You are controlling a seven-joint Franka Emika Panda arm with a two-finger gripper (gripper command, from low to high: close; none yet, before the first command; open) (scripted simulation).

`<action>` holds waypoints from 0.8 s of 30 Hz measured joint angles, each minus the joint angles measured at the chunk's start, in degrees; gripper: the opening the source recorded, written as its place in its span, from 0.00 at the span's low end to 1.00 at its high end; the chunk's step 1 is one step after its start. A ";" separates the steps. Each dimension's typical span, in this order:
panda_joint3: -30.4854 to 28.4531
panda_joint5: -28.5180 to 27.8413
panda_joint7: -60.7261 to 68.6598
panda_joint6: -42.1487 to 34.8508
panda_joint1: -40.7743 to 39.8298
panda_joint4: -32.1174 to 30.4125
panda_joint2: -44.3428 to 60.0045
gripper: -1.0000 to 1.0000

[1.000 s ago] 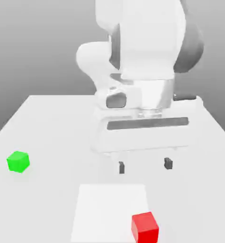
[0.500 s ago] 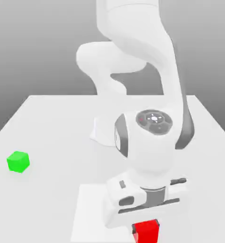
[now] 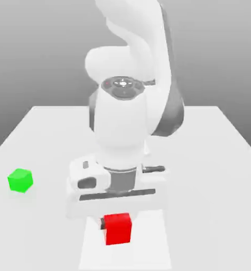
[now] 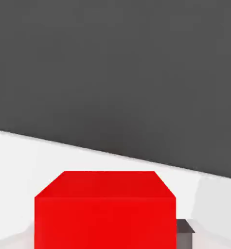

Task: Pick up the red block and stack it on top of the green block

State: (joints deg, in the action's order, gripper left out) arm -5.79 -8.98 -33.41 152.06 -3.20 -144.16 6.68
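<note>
Since the earlier frames, the red block (image 3: 118, 229) has been moving from the near edge of the exterior view toward that view's left, the arm (image 3: 120, 122) travelling with it. Now the gripper (image 3: 117, 227) is closing firmly on the block, a dark fingertip (image 3: 103, 223) pressing against its side at the exterior view's left. In the hand view, another dark, squared-off tip is touching the cube's flank. The block is showing flat, matte faces with crisp straight edges, plain saturated red without markings. Beneath it in the exterior view, the paler, flat, four-sided patch (image 3: 148, 254) is lying on the smooth light-grey table (image 3: 201, 211). The green block (image 3: 20, 180) is resting on the table toward the exterior view's left, well apart from the red one, its bright cube form standing turned so that a corner is facing forward. Glossy white, rounded shells are covering the arm, with smooth dark-grey sections curving along its joints.
</note>
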 joint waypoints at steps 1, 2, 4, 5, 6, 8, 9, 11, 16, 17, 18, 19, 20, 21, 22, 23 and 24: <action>-1.11 -0.71 1.18 -0.10 -1.47 -0.60 -0.87 0.00; -2.14 -1.38 2.39 -0.20 -3.21 -1.20 -1.74 0.00; -3.81 -2.57 4.91 -0.38 -6.70 -2.41 -3.45 0.00; -4.51 -3.07 6.24 -0.46 -8.33 -3.01 -4.29 0.00; -5.15 -3.49 7.63 -0.53 -9.95 -3.63 -5.10 0.00; -6.29 -4.10 10.58 -0.63 -13.29 -4.87 -6.67 0.00; -7.14 -4.28 12.14 -0.66 -14.72 -5.49 -7.42 0.00; -8.68 -4.42 15.41 -0.68 -17.45 -6.76 -8.84 0.00; -13.13 -3.63 24.41 -0.53 -22.76 -10.00 -11.82 0.00; -14.15 -3.29 26.34 -0.47 -23.54 -10.65 -12.31 0.00; -15.25 -2.90 28.30 -0.40 -24.30 -11.32 -12.76 0.00; -16.44 -2.46 30.29 -0.33 -25.00 -11.98 -13.17 0.00; -17.65 -1.96 32.32 -0.24 -25.73 -12.65 -13.55 0.00; -18.94 -1.41 34.39 -0.15 -26.40 -13.32 -13.88 0.00; -20.25 -0.80 36.50 -0.05 -27.04 -13.99 -14.17 0.00; -21.58 -0.12 38.66 0.05 -27.65 -14.66 -14.43 0.00; -22.35 0.56 40.06 0.33 -27.89 -15.03 -14.36 0.00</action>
State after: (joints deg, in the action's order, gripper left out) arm -28.14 -8.42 6.64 152.39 -31.09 -159.19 -7.68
